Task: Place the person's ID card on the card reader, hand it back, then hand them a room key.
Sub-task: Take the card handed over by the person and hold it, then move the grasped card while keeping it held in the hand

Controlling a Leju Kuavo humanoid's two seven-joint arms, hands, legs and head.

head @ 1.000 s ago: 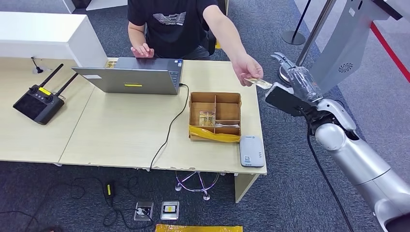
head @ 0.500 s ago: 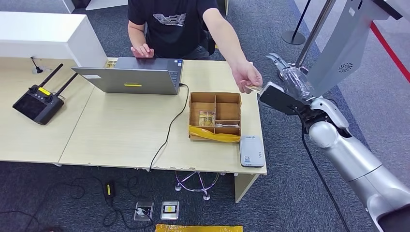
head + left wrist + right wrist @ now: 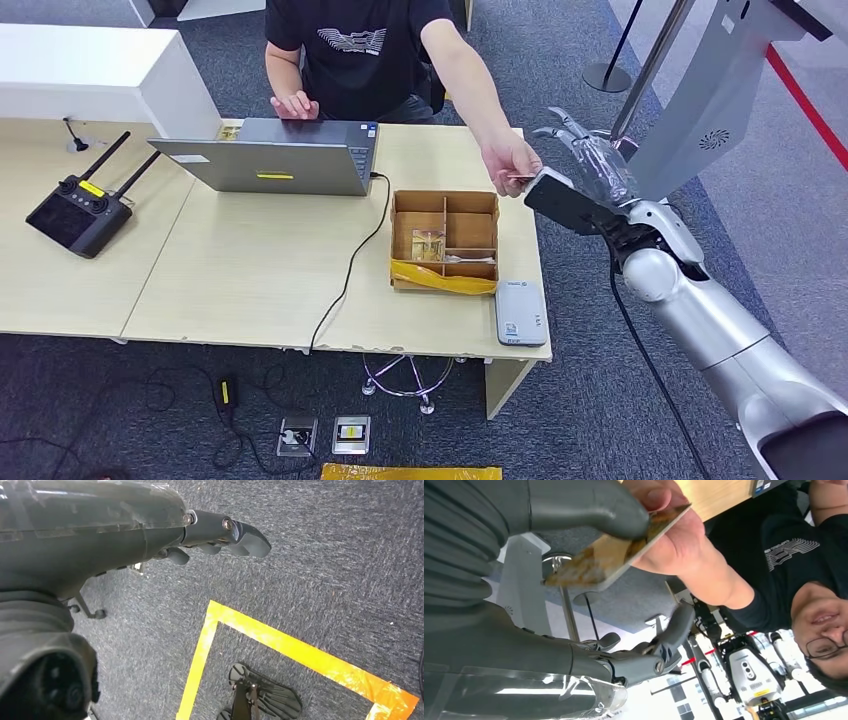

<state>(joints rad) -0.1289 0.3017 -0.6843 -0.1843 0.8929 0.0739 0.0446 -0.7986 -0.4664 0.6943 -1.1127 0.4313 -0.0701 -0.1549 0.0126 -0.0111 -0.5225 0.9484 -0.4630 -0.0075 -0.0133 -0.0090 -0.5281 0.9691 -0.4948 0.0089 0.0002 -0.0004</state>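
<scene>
A person's hand [image 3: 510, 160] holds the gold ID card [image 3: 518, 180] out past the desk's right edge. My right hand [image 3: 585, 165] is raised right beside it, fingers spread. In the right wrist view the card [image 3: 614, 555] lies just under my thumb [image 3: 584, 505], still pinched by the person's fingers [image 3: 674, 535], while my other fingers [image 3: 659, 645] stay well apart from it. The grey card reader [image 3: 521, 312] lies at the desk's near right corner. My left hand [image 3: 215, 530] hangs over the carpet and holds nothing.
A cardboard box with compartments [image 3: 470, 275] holding small items stands beside the reader. A laptop [image 3: 270, 155] with its cable and a black remote controller [image 3: 80, 215] lie further left. A grey stand [image 3: 700, 90] rises behind my right arm.
My right hand has moved left to meet the person's hand. The card now sits between my thumb and fingers, where before a gap separated them.
</scene>
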